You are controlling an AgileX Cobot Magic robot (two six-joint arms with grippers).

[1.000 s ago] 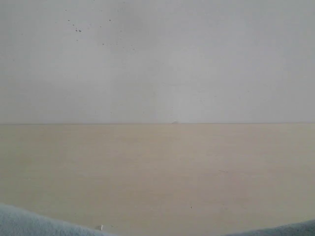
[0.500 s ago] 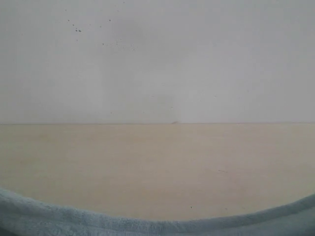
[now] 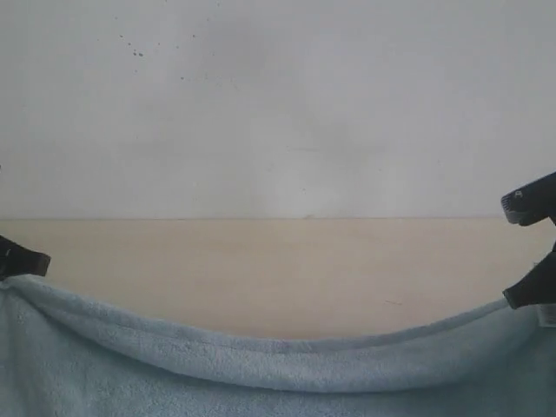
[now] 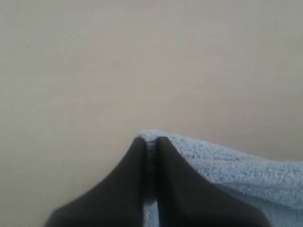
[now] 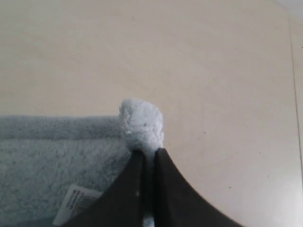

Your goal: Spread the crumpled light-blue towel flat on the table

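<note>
The light-blue towel hangs between my two grippers, its hemmed top edge sagging in a curve across the bottom of the exterior view. My left gripper at the left edge is shut on one towel corner; its black fingers pinch the cloth, gripper. My right gripper at the right edge is shut on the other corner, gripper. A white tag lies on the towel beside the right fingers. The beige table stretches behind and below.
A plain pale wall rises behind the table's far edge. The table's right edge shows in the right wrist view.
The towel's top edge has risen steadily into the exterior view, from two small bits at the bottom corners to a full sagging span. Both grippers have come into view at the sides.
</note>
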